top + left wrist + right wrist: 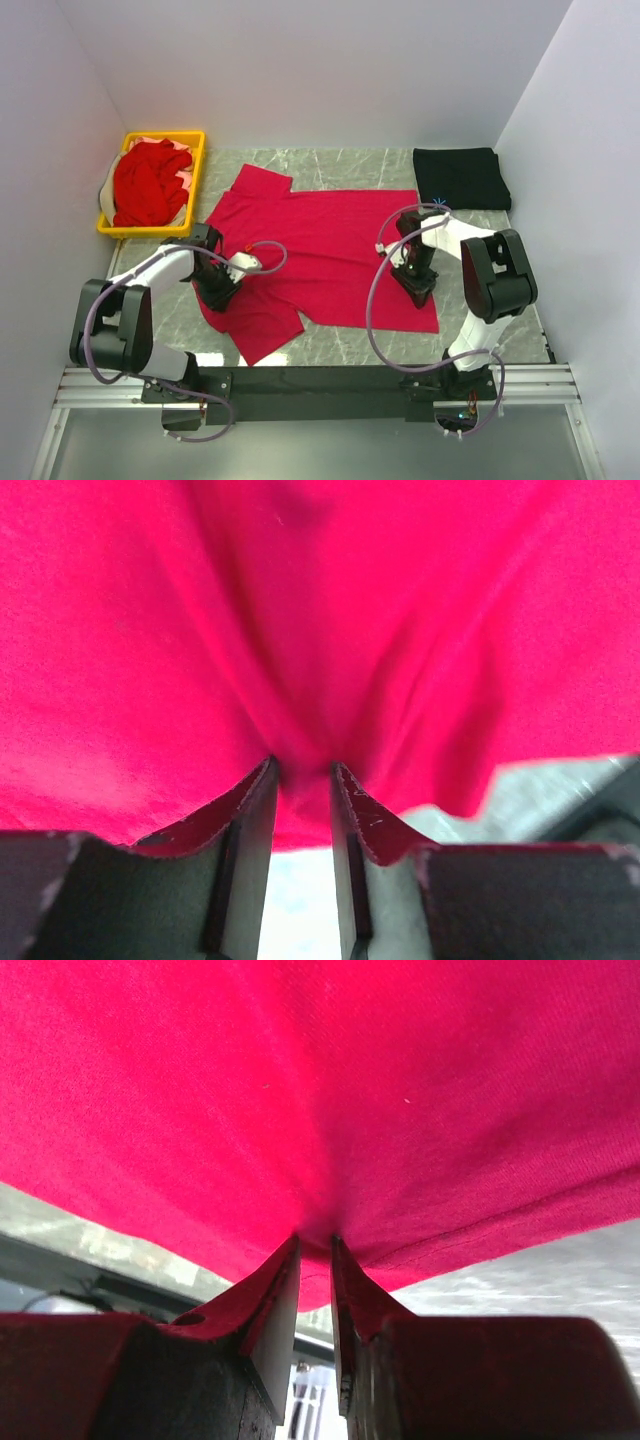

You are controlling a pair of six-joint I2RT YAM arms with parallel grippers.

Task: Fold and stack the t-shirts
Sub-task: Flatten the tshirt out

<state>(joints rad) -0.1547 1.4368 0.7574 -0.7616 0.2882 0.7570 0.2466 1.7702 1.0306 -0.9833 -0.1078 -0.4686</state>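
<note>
**Both pincers let go of the near side of the red shirt, which lies spread flat**

The left pincer [302, 770] is part open, with a small ridge of red cloth loose between its fingers. The cloth rises from the tips in tight creases, but I judge that the pincer is letting go. The right pincer [314, 1242] is only starting to let go: it is still nearly closed on a thin pinch of cloth, close to the stitched hem that runs along the edge. In both wrist views the cloth lies close to the grey stone, so these parts don't seem lifted.

The thing they let go of is the big red t-shirt [330, 250]. It lies spread flat in the middle of the tabletop [340, 165], with the sleeves to the left and the hem to the right. The left pincer lets go of it beside the near sleeve, and the right one lets go of it near the near hem corner. I think two grips on the same long side make sense, because the arms can then lay this side down together and keep it straight.

A black t-shirt [460, 177] lies already folded at the far right corner, well apart from the red one; it is probably where the stack begins. At the far left stands a yellow basket [165, 136] with more red t-shirts [150, 185] crumpled inside, waiting their turn.
</note>
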